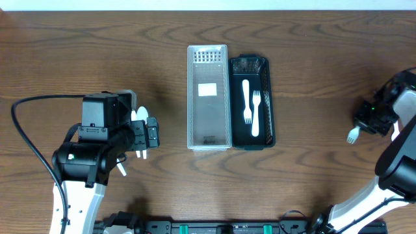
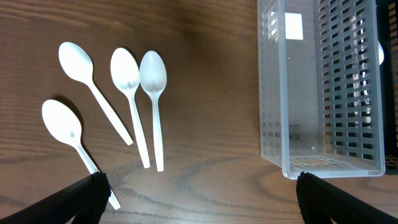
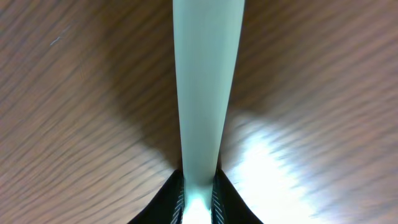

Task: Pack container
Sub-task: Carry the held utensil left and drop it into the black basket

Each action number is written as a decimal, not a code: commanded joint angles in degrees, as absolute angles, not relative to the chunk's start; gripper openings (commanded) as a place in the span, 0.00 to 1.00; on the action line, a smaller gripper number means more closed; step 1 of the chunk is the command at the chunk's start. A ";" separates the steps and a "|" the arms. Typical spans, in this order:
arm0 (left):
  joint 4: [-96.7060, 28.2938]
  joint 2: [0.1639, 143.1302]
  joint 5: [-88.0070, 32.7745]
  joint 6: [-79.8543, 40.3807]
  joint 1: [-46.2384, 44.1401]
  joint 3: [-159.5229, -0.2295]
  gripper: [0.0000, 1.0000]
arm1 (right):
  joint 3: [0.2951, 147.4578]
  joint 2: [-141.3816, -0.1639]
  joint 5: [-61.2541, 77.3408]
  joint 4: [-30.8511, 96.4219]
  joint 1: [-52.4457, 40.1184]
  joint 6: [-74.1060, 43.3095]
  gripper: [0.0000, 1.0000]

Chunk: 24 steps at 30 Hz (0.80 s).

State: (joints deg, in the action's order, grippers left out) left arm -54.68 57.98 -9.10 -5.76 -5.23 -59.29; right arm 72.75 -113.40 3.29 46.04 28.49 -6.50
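Observation:
A clear slotted container (image 1: 208, 97) stands mid-table, empty, next to a black container (image 1: 252, 101) holding two white forks (image 1: 251, 107). Several white plastic spoons (image 2: 134, 99) lie on the table at the left; in the overhead view (image 1: 140, 116) the left arm mostly hides them. My left gripper (image 2: 199, 196) is open and empty, hovering just short of the spoons, with the clear container (image 2: 323, 87) to its right. My right gripper (image 3: 199, 186) is shut on a white fork's handle (image 3: 205, 87). It holds the fork (image 1: 353, 135) at the far right of the table.
The wood table (image 1: 312, 52) stretches between the right arm and the containers. The black arm bases sit along the front edge (image 1: 214, 227). A black cable (image 1: 26, 130) loops at the left.

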 commanded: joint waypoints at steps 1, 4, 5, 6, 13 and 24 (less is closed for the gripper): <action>-54.85 57.60 -9.87 -5.02 -4.95 -60.45 0.98 | 74.50 -110.78 5.06 47.66 24.38 -6.35 0.16; -54.85 57.60 -9.87 -5.02 -4.95 -60.45 0.98 | 77.60 -106.34 5.04 49.76 20.05 -6.35 0.16; -54.87 57.60 -9.87 -5.02 -4.95 -60.45 0.98 | 78.96 -104.18 5.06 50.57 18.02 -6.35 0.16; -54.87 57.60 -9.87 -5.02 -4.95 -60.45 0.98 | 79.83 -102.74 5.43 51.00 16.64 -6.35 0.16; -54.87 57.60 -9.87 -5.02 -4.95 -60.45 0.98 | 85.84 -91.48 6.26 52.97 -0.40 -6.81 0.15; -55.09 57.60 -9.87 -5.02 -4.95 -60.45 0.98 | 84.95 -98.98 1.74 52.47 -19.94 -12.34 0.15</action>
